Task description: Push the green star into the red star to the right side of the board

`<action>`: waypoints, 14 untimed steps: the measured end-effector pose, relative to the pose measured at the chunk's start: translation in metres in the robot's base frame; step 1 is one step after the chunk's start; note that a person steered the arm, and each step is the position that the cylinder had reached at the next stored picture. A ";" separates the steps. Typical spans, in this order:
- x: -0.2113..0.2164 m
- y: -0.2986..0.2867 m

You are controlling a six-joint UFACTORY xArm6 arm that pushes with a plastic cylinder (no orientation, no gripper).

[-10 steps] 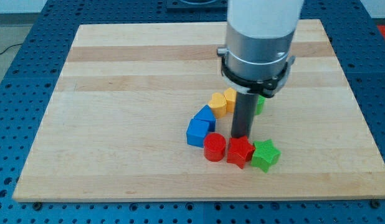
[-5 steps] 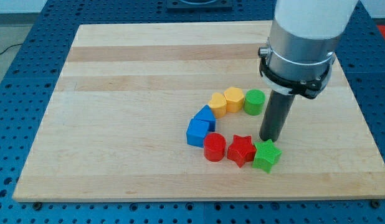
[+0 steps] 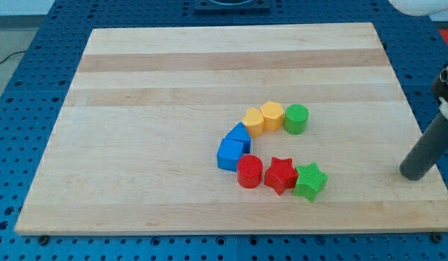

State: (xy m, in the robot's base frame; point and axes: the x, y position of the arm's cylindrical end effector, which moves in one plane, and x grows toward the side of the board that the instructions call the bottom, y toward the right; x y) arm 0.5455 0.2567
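Note:
The green star point(image 3: 309, 181) lies near the board's bottom edge, touching the right side of the red star point(image 3: 280, 175). A red cylinder point(image 3: 249, 172) touches the red star's left side. My tip point(image 3: 412, 176) is at the view's right, near the board's right edge, well to the right of the green star and apart from every block.
Two blue blocks point(image 3: 233, 148) sit left of the red cylinder. Above them are a yellow block point(image 3: 254, 120), a yellow hexagon point(image 3: 272, 115) and a green cylinder point(image 3: 296, 119) in a row. The wooden board point(image 3: 137, 109) rests on a blue perforated table.
My tip has swept from just above the red star, past the green star, to the board's right edge. The blocks have not moved.

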 end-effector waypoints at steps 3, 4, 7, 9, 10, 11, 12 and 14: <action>-0.028 0.011; -0.010 -0.014; 0.048 -0.086; 0.053 -0.125; 0.053 -0.131; 0.049 -0.134; 0.049 -0.134; 0.043 -0.139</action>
